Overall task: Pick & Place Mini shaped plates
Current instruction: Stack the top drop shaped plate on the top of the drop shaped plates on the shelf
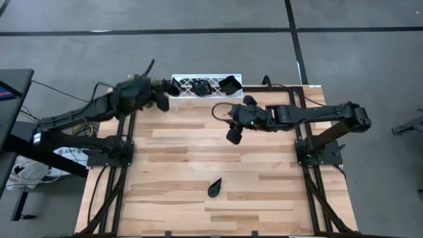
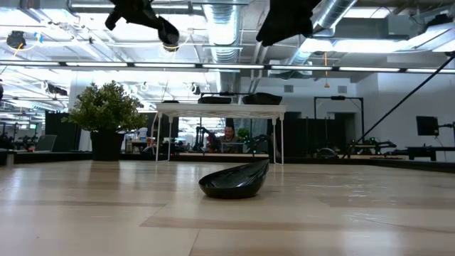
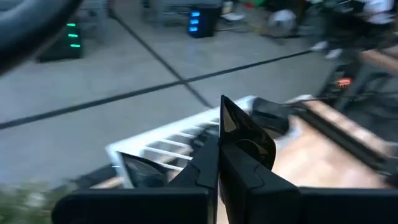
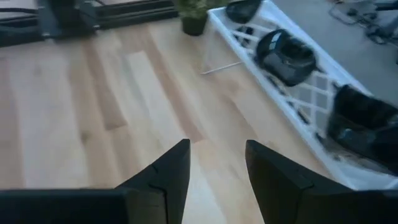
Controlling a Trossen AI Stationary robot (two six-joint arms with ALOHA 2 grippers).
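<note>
While the left gripper (image 1: 173,88) hangs over the tray's (image 1: 231,77) left end, pinched on a plate (image 3: 245,132), the right gripper (image 1: 233,136) hovers mid-table, fingers spread and empty. Another plate (image 1: 215,188) lies near the front edge; others (image 4: 286,56) sit in the tray.

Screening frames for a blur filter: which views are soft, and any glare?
Left wrist view: smeared throughout, the white tray and floor streaked. Right wrist view: mildly soft, the plates in the tray blurred. Low view: the teardrop plate is sharp with a glossy highlight; bright ceiling lights behind. High view: evenly lit, no glare.
</note>
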